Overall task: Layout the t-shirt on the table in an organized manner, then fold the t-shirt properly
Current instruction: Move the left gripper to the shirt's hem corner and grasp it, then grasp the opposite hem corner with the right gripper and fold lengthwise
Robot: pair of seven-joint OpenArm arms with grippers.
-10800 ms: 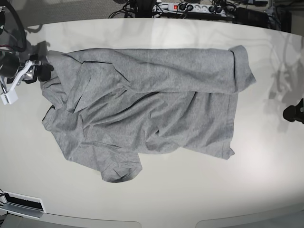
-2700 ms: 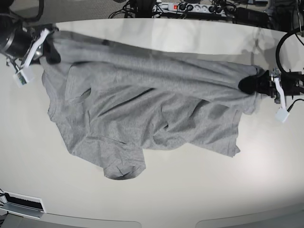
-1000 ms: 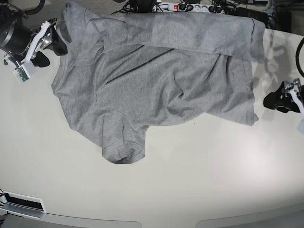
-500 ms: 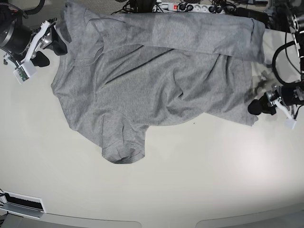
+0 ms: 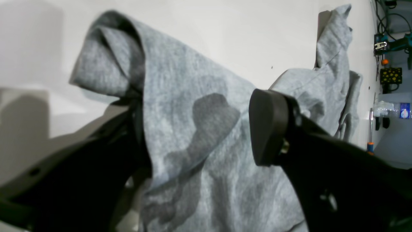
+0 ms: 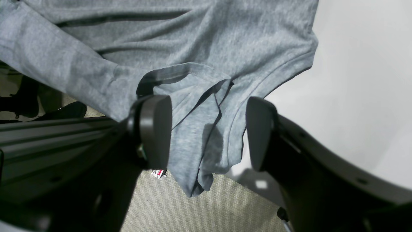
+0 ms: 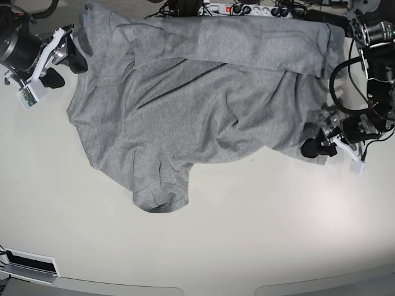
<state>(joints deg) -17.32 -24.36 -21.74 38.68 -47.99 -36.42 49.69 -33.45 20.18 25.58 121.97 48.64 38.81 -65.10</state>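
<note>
The heather grey t-shirt (image 7: 203, 105) lies spread and wrinkled on the off-white table (image 7: 247, 234), with its far edge draped over the table's back rim. My left gripper (image 7: 315, 148) is at the shirt's near right corner. In the left wrist view it (image 5: 199, 129) stands open, with that corner of cloth (image 5: 180, 96) lying between its fingers and over the lower one. My right gripper (image 7: 65, 69) is at the shirt's far left corner. It (image 6: 207, 132) is open too, its pads either side of cloth (image 6: 199, 106) that hangs off the table edge. No lettering shows.
A power strip with cables (image 7: 247, 9) runs behind the table's far edge. A white and black device (image 7: 28, 265) sits at the near left corner. Below the table edge are a metal rail (image 6: 48, 132) and carpet floor (image 6: 193, 212).
My left gripper has moved left, in onto the shirt's near right corner, nudging that corner slightly inward. The right arm has risen and shifted, and the shirt has been drawn over the table's far rim.
</note>
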